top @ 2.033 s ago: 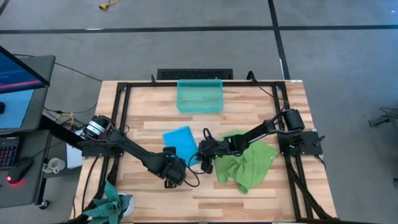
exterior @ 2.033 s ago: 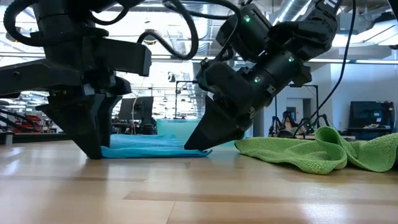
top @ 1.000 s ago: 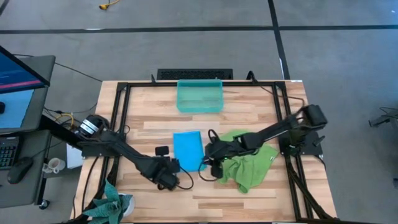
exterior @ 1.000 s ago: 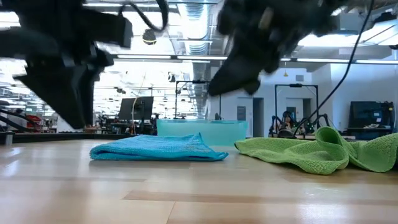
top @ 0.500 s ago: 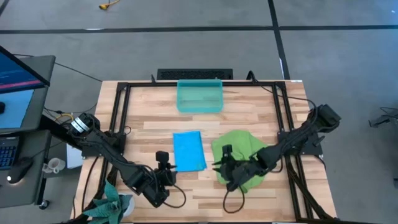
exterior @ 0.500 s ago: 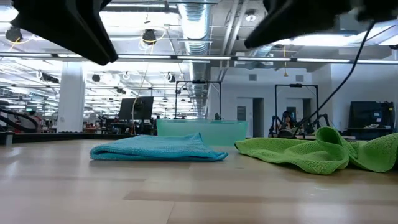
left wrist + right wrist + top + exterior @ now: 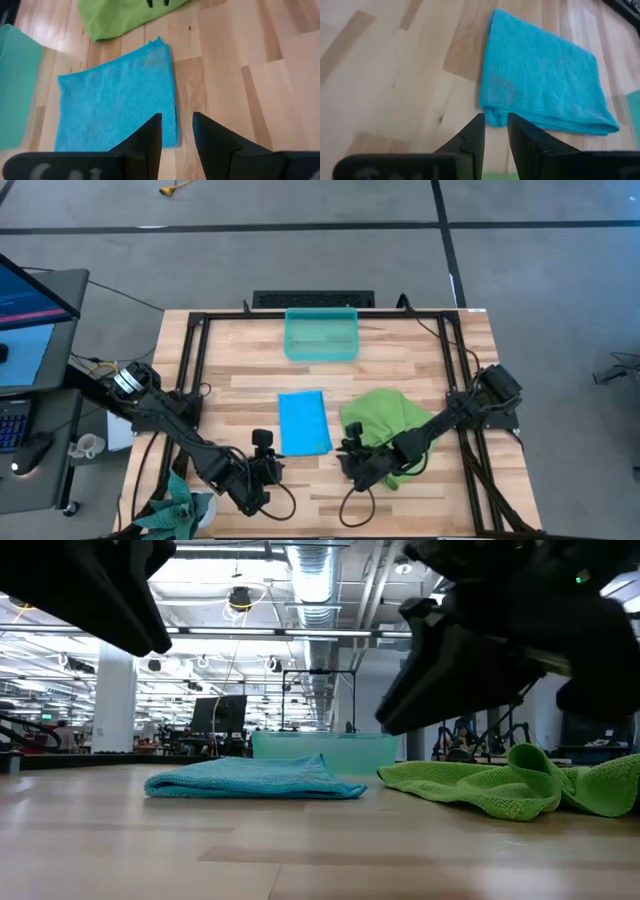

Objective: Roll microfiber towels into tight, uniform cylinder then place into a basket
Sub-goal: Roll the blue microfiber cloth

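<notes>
Your blue towel (image 7: 303, 421) lies folded flat, unrolled; both tools, left (image 7: 176, 131) and right (image 7: 495, 131), hover narrowly parted, empty. Next, grip its near edge.

— What are you doing differently from two seconds ago?
— I am hovering both grippers near the table's front; my left gripper (image 7: 262, 448) and right gripper (image 7: 352, 454) have risen away from the blue towel (image 7: 303, 421), now squared.
</notes>
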